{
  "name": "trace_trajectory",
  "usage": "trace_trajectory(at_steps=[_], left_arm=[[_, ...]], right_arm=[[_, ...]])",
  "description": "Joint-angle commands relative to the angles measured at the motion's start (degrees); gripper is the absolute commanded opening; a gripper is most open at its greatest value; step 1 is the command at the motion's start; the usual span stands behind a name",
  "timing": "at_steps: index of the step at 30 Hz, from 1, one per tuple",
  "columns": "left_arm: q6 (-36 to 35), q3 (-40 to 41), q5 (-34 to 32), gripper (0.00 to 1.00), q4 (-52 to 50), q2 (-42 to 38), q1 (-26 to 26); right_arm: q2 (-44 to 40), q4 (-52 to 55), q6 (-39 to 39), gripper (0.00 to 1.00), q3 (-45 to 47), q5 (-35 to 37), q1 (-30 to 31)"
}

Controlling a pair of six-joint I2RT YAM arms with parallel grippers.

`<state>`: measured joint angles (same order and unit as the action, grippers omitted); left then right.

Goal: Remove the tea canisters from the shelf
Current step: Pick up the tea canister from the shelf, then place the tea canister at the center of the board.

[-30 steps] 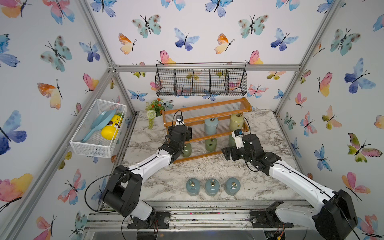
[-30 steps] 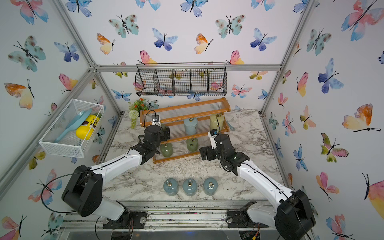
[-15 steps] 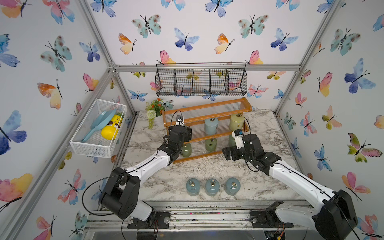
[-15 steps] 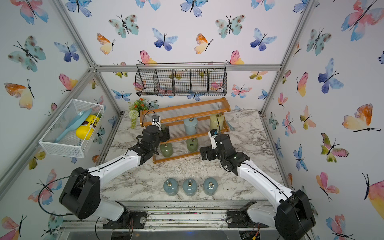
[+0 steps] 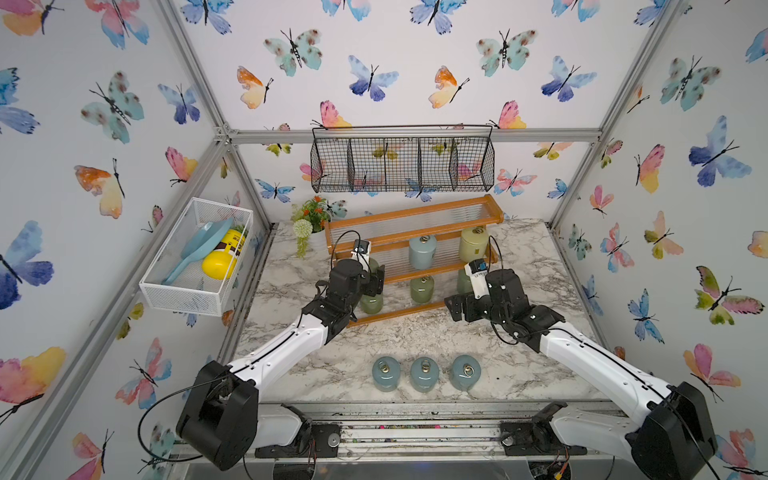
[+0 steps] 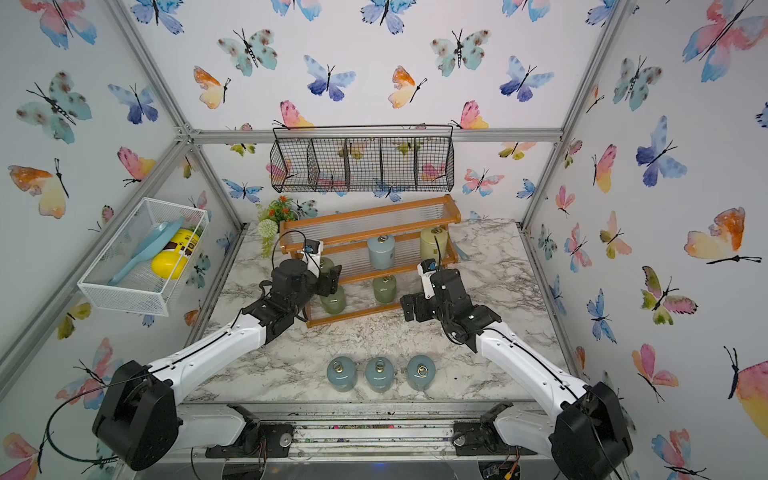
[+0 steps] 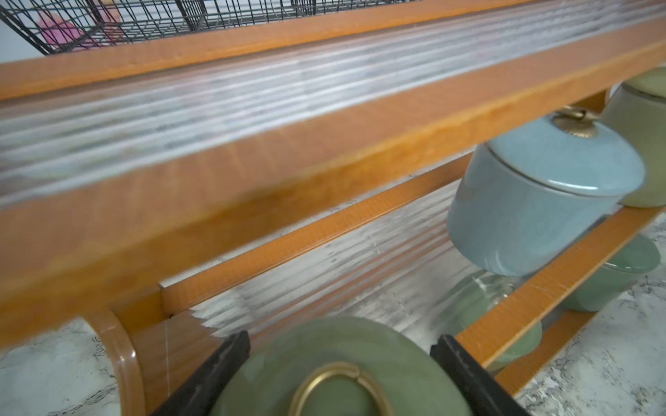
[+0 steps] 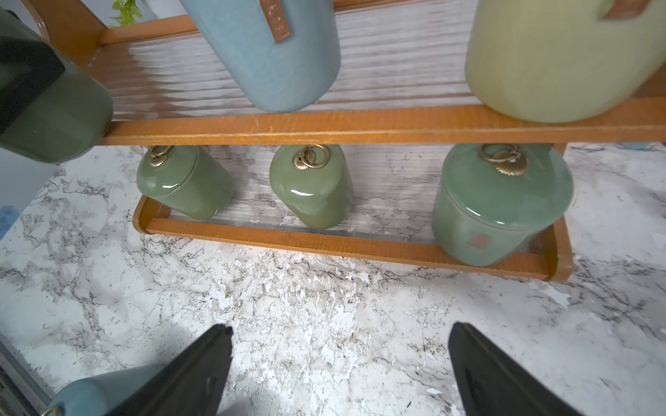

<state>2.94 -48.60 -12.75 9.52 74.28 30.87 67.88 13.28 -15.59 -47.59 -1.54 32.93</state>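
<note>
Clamping a green canister (image 7: 306, 356) between its black fingers (image 7: 220, 363), the left gripper (image 5: 372, 279) reaches into the left end of the shelf (image 5: 415, 211) at its middle tier. The jaws are drawn in tight against the jar's sides, and its brass ring pull shows between them in the left wrist view. Whether the jar rests on the tier or hangs just clear of it I cannot tell.

The shelf stands near the back edge of the tabletop (image 5: 415, 338), about midway along it. On the same middle tier a pale blue canister (image 5: 422, 252) stands upright near the centre and a pale yellow canister (image 5: 473, 244) at the right end, the two apart. On the bottom tier sit three green canisters (image 8: 311, 187), spaced out at left, centre and right. In both top views the right one is partly hidden behind the right arm's wrist.

The right gripper (image 8: 338, 360) hovers over bare tabletop just in front of the shelf's right half, its jaws spread wide and holding nothing. Three pale blue canisters (image 5: 424, 372) stand in a row near the front edge of the tabletop, close together but not touching, well apart from the shelf.
</note>
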Motion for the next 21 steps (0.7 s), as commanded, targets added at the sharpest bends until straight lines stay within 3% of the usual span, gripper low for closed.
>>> trace_trajectory(at_steps=[1, 21], left_arm=[[-0.17, -0.08, 2.38, 0.74, -1.07, -3.79, 0.15], [5.38, 9.92, 2.03, 0.71, -7.93, -16.9, 0.27]], right_arm=[[-1.5, 0.7, -0.62, 1.0, 0.83, -0.81, -0.3], [-3.43, 1.88, 1.6, 1.0, 0.37, -1.75, -0.29]])
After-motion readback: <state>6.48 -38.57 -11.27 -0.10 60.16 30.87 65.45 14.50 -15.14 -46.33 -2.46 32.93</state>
